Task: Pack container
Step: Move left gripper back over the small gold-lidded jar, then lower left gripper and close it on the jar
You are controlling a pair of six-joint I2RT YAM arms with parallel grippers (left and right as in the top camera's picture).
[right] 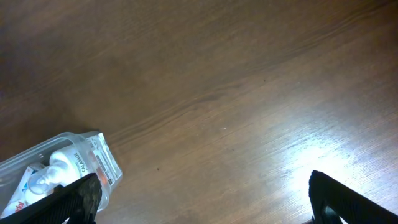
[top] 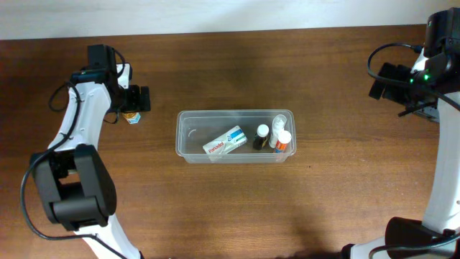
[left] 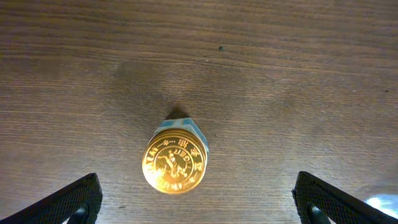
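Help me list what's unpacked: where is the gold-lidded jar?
Overhead, the gold-lidded jar stands on the table left of the container, beside the open left tool.

Your table was dark brown with a fine wood grain. The container was clear and colourless. Inside it you had a white box printed in red and teal, a dark bottle with a white cap, and a white bottle with an orange band. Beside the container, on your left arm's side, the small jar had a gold embossed lid over a pale blue body.
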